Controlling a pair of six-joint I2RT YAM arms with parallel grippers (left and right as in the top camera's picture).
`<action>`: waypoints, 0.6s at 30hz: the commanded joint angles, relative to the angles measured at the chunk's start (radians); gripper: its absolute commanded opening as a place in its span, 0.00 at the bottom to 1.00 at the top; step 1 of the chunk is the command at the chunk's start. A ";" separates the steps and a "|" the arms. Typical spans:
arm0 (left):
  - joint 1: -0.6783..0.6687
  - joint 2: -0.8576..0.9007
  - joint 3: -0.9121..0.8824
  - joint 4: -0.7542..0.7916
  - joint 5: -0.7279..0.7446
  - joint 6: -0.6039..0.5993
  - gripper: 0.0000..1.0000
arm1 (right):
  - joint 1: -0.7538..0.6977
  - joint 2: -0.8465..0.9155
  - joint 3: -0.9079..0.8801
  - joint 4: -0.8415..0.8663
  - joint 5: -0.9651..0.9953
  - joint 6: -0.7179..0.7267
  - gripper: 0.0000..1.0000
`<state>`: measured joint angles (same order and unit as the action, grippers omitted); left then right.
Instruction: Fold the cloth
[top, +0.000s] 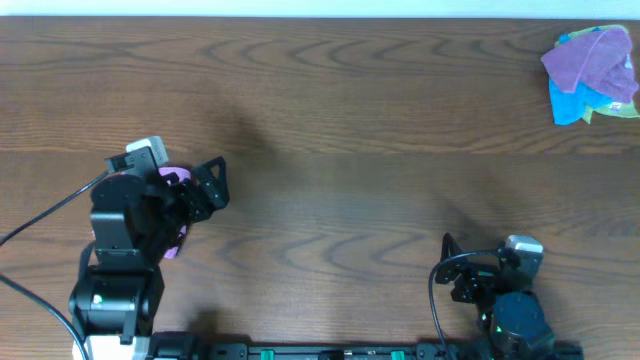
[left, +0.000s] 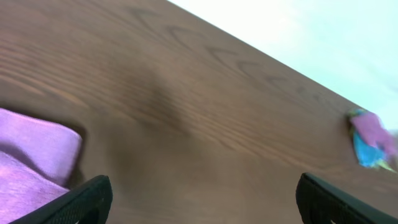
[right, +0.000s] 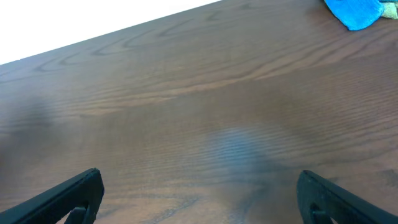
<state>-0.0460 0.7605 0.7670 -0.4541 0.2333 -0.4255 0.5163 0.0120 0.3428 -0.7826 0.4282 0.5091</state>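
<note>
A folded purple cloth (left: 34, 158) lies on the table at the left, mostly hidden under my left arm in the overhead view (top: 172, 180). My left gripper (top: 212, 185) is open and empty just right of it; in the left wrist view (left: 202, 199) its fingers hover above bare table with the cloth at the lower left. My right gripper (top: 455, 262) is open and empty near the front edge at the right; the right wrist view (right: 199, 196) shows only bare wood between its fingers.
A pile of cloths, purple on top of blue with a bit of yellow-green (top: 592, 72), sits at the far right corner; it also shows in the left wrist view (left: 372, 142) and the right wrist view (right: 356, 11). The wooden table (top: 340, 150) spans the view.
</note>
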 joint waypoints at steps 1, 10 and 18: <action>-0.050 -0.016 0.005 0.010 -0.220 -0.019 0.95 | 0.001 -0.006 -0.004 0.000 0.015 0.014 0.99; -0.052 -0.016 0.005 0.026 -0.259 0.212 0.95 | 0.001 -0.006 -0.004 0.000 0.015 0.014 0.99; -0.045 -0.048 -0.007 0.063 -0.260 0.346 0.95 | 0.001 -0.006 -0.004 0.000 0.015 0.014 0.99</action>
<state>-0.0937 0.7452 0.7670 -0.3962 -0.0082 -0.1612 0.5163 0.0120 0.3428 -0.7826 0.4282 0.5091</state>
